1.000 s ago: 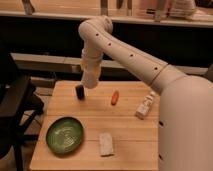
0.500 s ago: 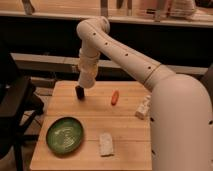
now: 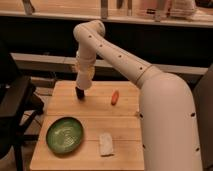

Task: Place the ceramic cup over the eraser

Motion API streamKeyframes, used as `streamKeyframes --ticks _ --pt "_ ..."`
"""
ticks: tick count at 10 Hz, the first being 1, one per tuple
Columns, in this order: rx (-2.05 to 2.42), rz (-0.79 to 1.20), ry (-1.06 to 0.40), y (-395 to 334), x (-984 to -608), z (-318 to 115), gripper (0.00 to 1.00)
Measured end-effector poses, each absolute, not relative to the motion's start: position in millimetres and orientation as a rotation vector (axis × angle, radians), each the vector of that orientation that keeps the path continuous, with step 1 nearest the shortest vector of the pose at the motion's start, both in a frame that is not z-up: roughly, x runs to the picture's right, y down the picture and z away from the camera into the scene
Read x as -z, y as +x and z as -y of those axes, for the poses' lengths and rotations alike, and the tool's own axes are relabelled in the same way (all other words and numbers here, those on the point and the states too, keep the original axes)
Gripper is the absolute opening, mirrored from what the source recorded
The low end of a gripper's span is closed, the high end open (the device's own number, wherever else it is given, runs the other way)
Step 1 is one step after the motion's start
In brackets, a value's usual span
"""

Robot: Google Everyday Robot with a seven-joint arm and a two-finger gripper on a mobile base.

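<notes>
The eraser [image 3: 80, 93] is a small black upright block near the back left of the wooden table [image 3: 125, 135]. My gripper [image 3: 83, 82] hangs straight down from the long white arm, directly above the eraser and well clear of it. It is shut on the ceramic cup [image 3: 85, 74], a small cream cup held well above the eraser. The fingers themselves are mostly hidden by the cup and wrist.
A small orange-red oblong object [image 3: 115, 97] lies right of the eraser. A green plate [image 3: 65, 134] sits at the front left, with a flat whitish pad [image 3: 105, 144] beside it. My arm's bulk covers the table's right side. A dark chair [image 3: 15, 107] stands to the left.
The gripper with the cup has moved left and lower, from just right of the eraser to directly above it. The arm now hides the white bottle-like object on the right.
</notes>
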State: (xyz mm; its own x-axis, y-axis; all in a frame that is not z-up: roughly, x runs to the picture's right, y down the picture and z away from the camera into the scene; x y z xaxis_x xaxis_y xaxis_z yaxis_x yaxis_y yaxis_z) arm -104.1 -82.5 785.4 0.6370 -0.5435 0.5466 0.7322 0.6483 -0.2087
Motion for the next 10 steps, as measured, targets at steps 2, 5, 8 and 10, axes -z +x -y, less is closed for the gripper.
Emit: streamKeyframes --ticks 2,5,8,10 --pt "0.765 0.478 -0.447 -118.8 -792.4 77.6 0.0" --pt "0.764 0.489 -0.456 -117.1 -801.2 71.8 0.0" --pt "0.771 0.498 -0.462 -127.2 -808.2 67.0 0.0" --pt "0.775 0.502 -0.467 -128.3 -811.4 65.2 0.0"
